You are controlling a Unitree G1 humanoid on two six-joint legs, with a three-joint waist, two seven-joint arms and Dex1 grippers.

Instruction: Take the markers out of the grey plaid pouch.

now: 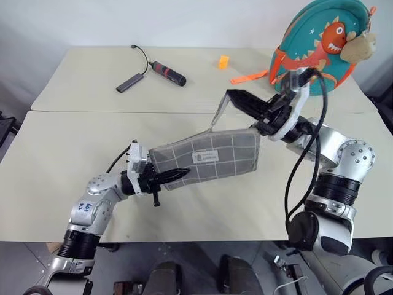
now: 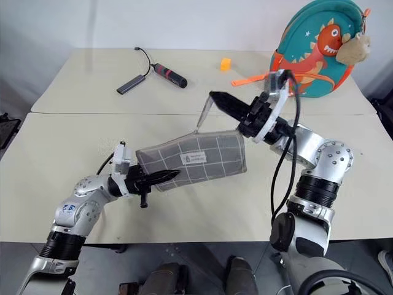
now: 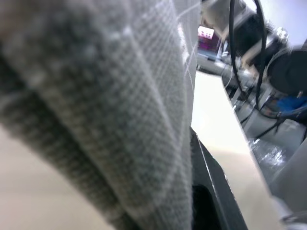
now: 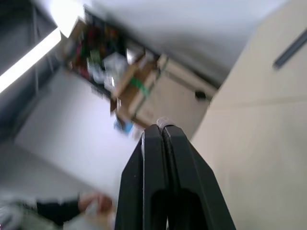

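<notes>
Gripping the near end of the grey plaid pouch (image 1: pixel 206 157), the left hand (image 1: pixel 175 176) had its two black fingers pressed together on the fabric, pointing toward the robot's right. In the left wrist view the checked cloth (image 3: pixel 120 105) lay right against one dark finger (image 3: pixel 216 191).

The right hand (image 1: pixel 236 98) was raised above the far end of the pouch, its fingers squeezed tight with no gap between them. A thin grey loop (image 1: pixel 218 114) ran from its tip down to the pouch's top edge near its middle, so the hand had hold of that loop. In the right wrist view the two fingers (image 4: pixel 165 158) stood flush together with a small pale bit pinched at their tip.

The pouch stretched between the two hands, held above the bench (image 1: pixel 73 172) and slanting up toward the robot's right. Its small white label (image 1: pixel 206 157) faced the camera. No markers could be made out; whether they were inside could not be told.

Farther back on the bench, well apart from the pouch, lay a thick black-and-red cylinder (image 1: pixel 169 73) with a cable running to a small dark grey block (image 1: pixel 129 83). A small orange cube (image 1: pixel 223 61) sat near the far edge. A teal dinosaur backpack (image 1: pixel 322 43) stood upright at the far right, an orange strap (image 1: pixel 249 77) trailing from it across the bench.
</notes>
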